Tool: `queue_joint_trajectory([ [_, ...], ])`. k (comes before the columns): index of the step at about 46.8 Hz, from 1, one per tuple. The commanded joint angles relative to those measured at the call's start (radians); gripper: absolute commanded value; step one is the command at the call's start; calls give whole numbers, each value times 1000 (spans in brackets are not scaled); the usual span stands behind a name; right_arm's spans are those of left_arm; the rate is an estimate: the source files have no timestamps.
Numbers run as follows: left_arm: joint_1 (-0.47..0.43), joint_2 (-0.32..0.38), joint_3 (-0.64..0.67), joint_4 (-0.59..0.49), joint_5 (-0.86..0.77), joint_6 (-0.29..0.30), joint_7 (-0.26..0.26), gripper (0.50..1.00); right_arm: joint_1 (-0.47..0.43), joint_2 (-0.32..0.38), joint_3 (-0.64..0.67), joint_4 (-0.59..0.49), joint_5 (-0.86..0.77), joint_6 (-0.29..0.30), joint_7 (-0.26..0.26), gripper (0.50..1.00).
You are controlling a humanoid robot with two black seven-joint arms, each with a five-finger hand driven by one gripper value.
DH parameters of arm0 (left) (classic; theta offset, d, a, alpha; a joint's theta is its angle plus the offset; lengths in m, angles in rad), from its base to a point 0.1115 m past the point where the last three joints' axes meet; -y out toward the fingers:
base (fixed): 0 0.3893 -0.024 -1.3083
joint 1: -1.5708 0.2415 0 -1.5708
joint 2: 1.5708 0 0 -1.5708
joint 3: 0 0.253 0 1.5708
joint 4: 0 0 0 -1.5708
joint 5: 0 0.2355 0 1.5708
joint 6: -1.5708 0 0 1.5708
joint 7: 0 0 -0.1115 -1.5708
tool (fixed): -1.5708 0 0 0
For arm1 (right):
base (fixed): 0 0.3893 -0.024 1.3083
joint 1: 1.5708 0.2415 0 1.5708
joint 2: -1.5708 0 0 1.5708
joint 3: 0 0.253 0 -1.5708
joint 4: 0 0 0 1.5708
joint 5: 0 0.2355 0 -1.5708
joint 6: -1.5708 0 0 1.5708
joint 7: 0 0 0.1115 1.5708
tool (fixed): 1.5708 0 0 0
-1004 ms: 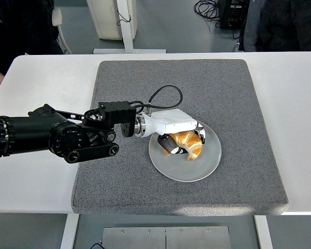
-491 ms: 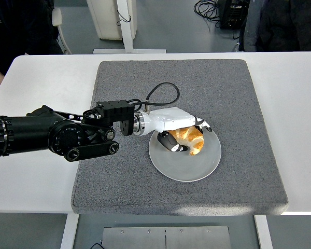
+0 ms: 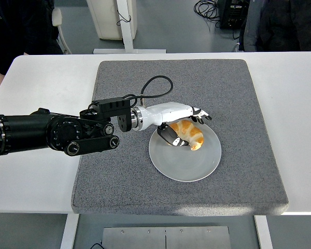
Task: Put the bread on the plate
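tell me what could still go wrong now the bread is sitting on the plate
1. The left hand is open, but its thumb lies against the bread, so pulling back could drag or roll it.
2. The bread sits in the plate's upper part, near the rim, so a nudge could tip it onto the grey mat.
3. A low retreat might catch the rim and shift the plate.

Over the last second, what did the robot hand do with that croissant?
The left robot hand opened and lifted off the croissant, its fingers now stretched out above it, and the arm drew back a little to the left. The croissant lies released on the plate. Plate and grey mat stayed put.
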Motion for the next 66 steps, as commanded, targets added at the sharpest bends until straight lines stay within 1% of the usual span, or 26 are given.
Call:
queue_joint_trajectory([
  [1, 1, 1, -2, 0, -47, -3, -2, 898, 0, 0, 0, 0, 0, 0, 0, 1000],
  [5, 4, 3, -10, 0, -103, -13, -5, 955, 0, 0, 0, 0, 0, -1, 0, 1000],
  [7, 4, 3, -19, 0, -135, -20, -5, 966, 0, 0, 0, 0, 0, 0, 0, 1000],
  [11, 5, 7, -44, 2, -199, -39, -9, 971, 0, 0, 2, 0, 0, -1, 0, 1000],
  [19, 2, 27, -125, 9, -311, -39, -11, 974, 0, 0, 2, 1, 0, 0, 0, 1000],
  [25, 2, 46, -223, 31, -365, -39, -8, 974, 0, 0, 2, 1, 0, 0, 0, 1000],
  [30, -4, 47, -306, 98, -428, -39, -3, 974, 0, 0, 2, 1, 0, 0, 0, 1000],
  [34, -7, 41, -379, 185, -483, -39, -2, 974, 0, 0, 2, 1, 0, -1, 0, 1000],
  [39, 2, 26, -507, 301, -515, -40, 0, 974, 0, 0, 0, 1, 0, 0, 0, 1000],
  [43, 21, -3, -591, 351, -529, -43, -2, 974, 0, 0, 0, 1, 0, 0, 0, 1000],
  [48, 62, -9, -674, 385, -580, -45, -3, 974, 0, 0, 0, 1, 0, 0, 0, 1000],
  [51, 91, -8, -722, 390, -632, -60, -3, 974, 0, 0, -2, 1, 0, 0, 0, 1000],
  [58, 148, 0, -826, 419, -750, -125, -3, 974, 0, 0, 2, 1, 0, 0, 0, 1000],
  [66, 188, 1, -933, 492, -765, -186, -2, 974, 0, 0, 2, 1, 0, 0, 0, 1000],
])
